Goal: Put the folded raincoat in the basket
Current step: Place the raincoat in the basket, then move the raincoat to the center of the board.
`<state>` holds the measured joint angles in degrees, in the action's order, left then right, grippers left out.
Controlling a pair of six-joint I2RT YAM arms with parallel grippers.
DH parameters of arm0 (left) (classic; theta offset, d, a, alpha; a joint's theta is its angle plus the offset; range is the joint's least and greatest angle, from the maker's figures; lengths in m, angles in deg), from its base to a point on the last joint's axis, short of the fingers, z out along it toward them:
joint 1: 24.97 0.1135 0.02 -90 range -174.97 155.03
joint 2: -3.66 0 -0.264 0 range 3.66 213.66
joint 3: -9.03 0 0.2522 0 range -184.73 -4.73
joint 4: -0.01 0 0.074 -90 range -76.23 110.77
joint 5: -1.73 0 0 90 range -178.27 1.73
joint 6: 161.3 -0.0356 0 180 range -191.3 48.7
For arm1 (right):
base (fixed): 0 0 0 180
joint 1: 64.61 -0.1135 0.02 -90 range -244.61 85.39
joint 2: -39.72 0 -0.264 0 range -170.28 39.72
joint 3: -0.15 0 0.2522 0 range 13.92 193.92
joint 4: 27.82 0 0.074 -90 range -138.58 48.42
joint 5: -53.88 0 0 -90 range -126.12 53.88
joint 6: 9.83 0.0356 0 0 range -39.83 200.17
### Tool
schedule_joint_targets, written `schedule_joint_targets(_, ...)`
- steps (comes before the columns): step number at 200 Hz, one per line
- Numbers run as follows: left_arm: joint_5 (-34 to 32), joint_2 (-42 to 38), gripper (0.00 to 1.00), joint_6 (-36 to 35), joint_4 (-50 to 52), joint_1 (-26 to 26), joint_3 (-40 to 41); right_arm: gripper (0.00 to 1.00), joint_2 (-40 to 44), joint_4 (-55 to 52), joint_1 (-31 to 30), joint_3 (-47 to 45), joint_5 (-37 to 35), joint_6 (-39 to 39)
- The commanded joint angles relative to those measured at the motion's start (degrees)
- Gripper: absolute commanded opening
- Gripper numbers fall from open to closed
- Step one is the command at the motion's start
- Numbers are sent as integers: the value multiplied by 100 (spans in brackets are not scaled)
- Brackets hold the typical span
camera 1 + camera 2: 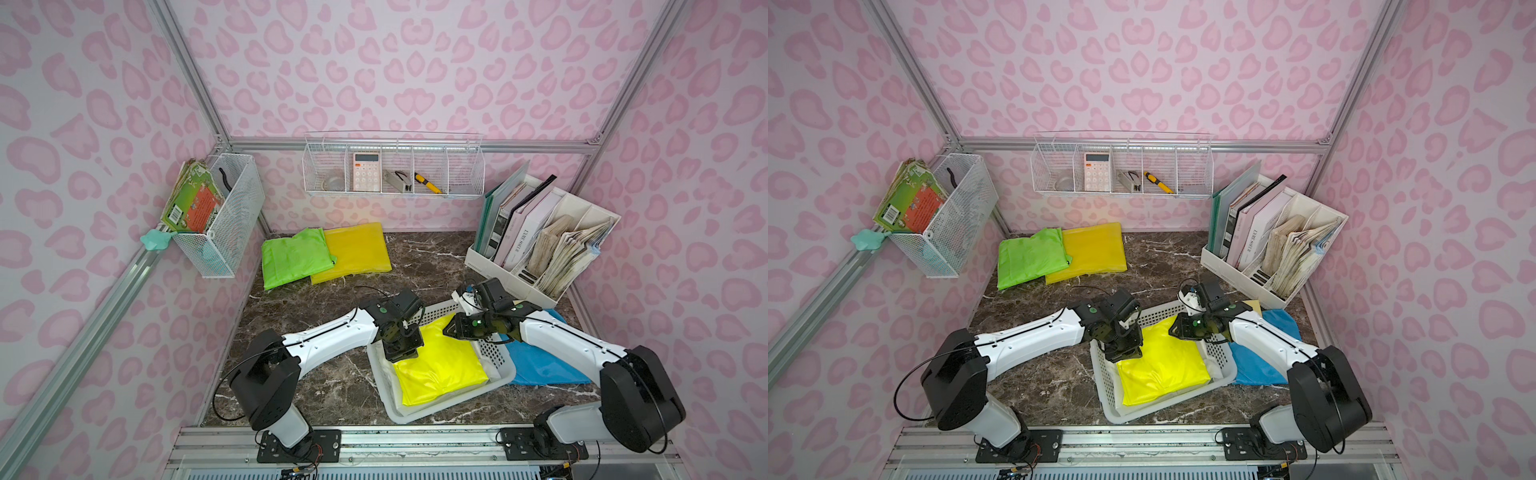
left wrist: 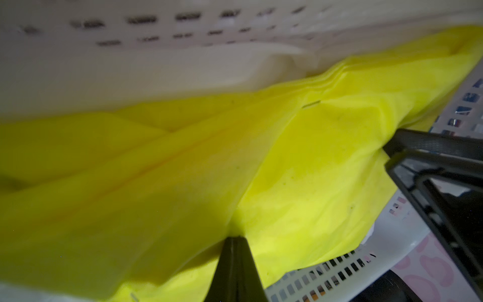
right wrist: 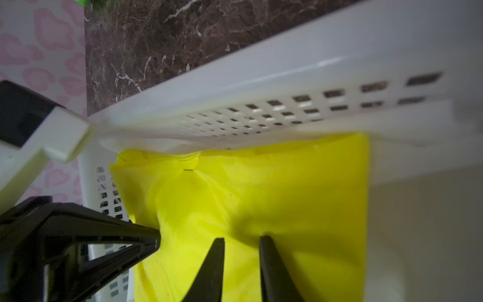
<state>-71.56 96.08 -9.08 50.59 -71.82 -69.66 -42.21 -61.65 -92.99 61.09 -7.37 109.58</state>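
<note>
A neon-yellow folded raincoat (image 1: pixel 440 365) (image 1: pixel 1163 365) lies inside the low white perforated basket (image 1: pixel 415 415) (image 1: pixel 1129 413) at the front middle of the marble table. My left gripper (image 1: pixel 401 353) (image 2: pixel 236 239) points down into the basket's far left part, jaws shut together, pinching a puckered fold of the raincoat (image 2: pixel 313 170). From the right, my right gripper (image 1: pixel 446 330) (image 3: pixel 241 238) reaches over the far rim. Its fingers stand a little apart, tips on the raincoat (image 3: pixel 261 188), nothing clamped between them. The basket wall (image 3: pixel 287 78) runs just beyond.
A pale folded sheet (image 1: pixel 395 388) lies under the yellow raincoat. A blue raincoat (image 1: pixel 540 361) lies beside the basket on the right. Green (image 1: pixel 295 257) and orange-yellow (image 1: pixel 357 249) raincoats lie at the back left. A file organizer (image 1: pixel 540 249) stands back right; wire rack (image 1: pixel 395 166) and wire bin (image 1: pixel 232 212) hang on the walls.
</note>
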Motion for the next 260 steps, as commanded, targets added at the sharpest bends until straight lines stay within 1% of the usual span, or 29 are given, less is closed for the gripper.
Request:
schedule_joint_targets(1,-184,26,0,-112,172,0,65,25,-61,249,127,-95,-235,32)
schedule_joint_targets(15,-229,30,0,-105,194,0,139,25,-9,267,200,-157,-356,13)
schedule_joint_targets(38,-337,11,0,-192,337,0,93,25,78,140,234,-125,-280,-38)
schedule_joint_targets(50,-555,-97,0,-349,626,0,-136,29,220,97,237,-15,-100,-75)
schedule_joint_targets(58,-727,-217,1,-522,835,8,-332,33,357,85,242,73,-38,-74)
schedule_joint_targets(69,-1109,-396,10,-684,1232,62,-663,42,560,129,238,212,-16,-12)
schedule_joint_targets(75,-1277,-499,20,-745,1442,134,-823,47,653,182,237,304,2,26)
schedule_joint_targets(82,-1384,-611,30,-834,1648,283,-966,51,724,242,231,392,33,81)
schedule_joint_targets(92,-1384,-778,41,-971,1812,591,-1075,54,765,340,222,527,68,147)
schedule_joint_targets(101,-1297,-937,49,-1063,1898,941,-1116,56,739,425,206,643,94,210)
schedule_joint_targets(118,-1036,-1218,63,-1308,1805,1658,-1032,57,585,521,113,857,101,310)
schedule_joint_targets(125,-1036,-1316,68,-1386,1725,1937,-971,57,489,509,65,956,96,335)
schedule_joint_targets(138,-1038,-1413,73,-1491,1472,2415,-813,57,320,471,-46,1120,83,371)
schedule_joint_targets(157,-978,-1369,75,-1616,835,3079,-517,57,166,461,-217,1270,48,381)
schedule_joint_targets(168,-755,-1138,76,-1580,530,3418,-492,57,119,463,-293,1305,36,380)
schedule_joint_targets(177,-657,-849,76,-1515,456,3603,-633,57,94,437,-330,1322,34,373)
schedule_joint_targets(198,-443,75,75,-1471,490,3808,-1299,57,89,374,-360,1355,35,337)
schedule_joint_targets(221,-225,1055,74,-1163,204,3991,-1883,57,146,269,-359,1366,29,299)
schedule_joint_targets(242,-101,1690,72,-847,-212,4115,-2303,57,210,178,-361,1361,46,270)
schedule_joint_targets(260,-269,2082,73,-643,-390,4148,-2586,57,263,34,-362,1398,34,213)
